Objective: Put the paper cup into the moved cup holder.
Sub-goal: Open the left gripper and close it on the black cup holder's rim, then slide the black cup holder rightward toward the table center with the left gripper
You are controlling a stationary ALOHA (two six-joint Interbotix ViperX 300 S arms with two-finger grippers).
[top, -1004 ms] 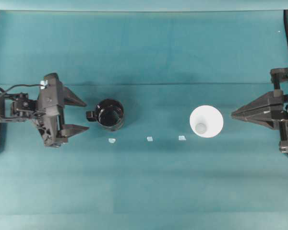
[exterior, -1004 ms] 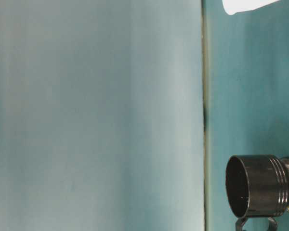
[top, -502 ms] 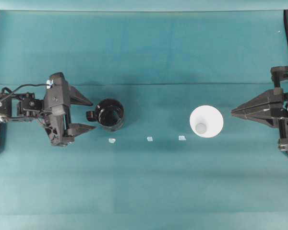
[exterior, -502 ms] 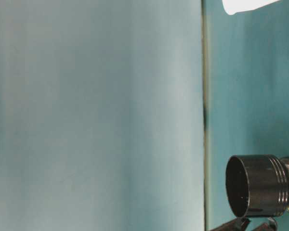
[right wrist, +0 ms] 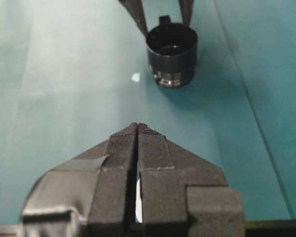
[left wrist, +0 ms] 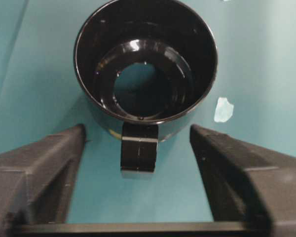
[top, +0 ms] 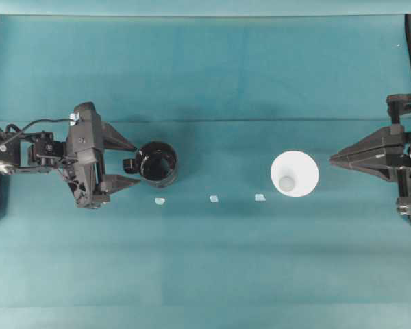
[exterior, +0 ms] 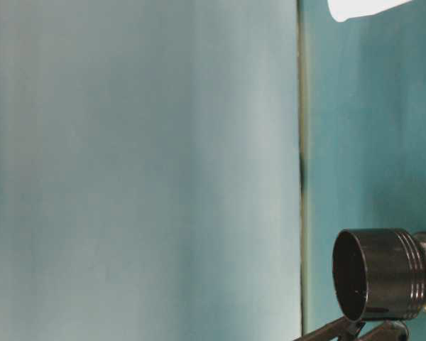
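Closing on the cup holder (left wrist: 145,64) handle: keep left fingers (left wrist: 42,170) — apart, straddling it — centred; right fingers (right wrist: 138,143) pressed together, idle beside paper cup (top: 294,173).

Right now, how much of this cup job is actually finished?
Nothing looks finished. The plain white paper cup stands alone, apart from the glossy black cup holder, which is empty. In hand: the left pincer is open with its fingers on either side of the holder's stubby handle, not gripping. The right pincer is shut, beside the cup. Moving the holder and inserting the cup remain.
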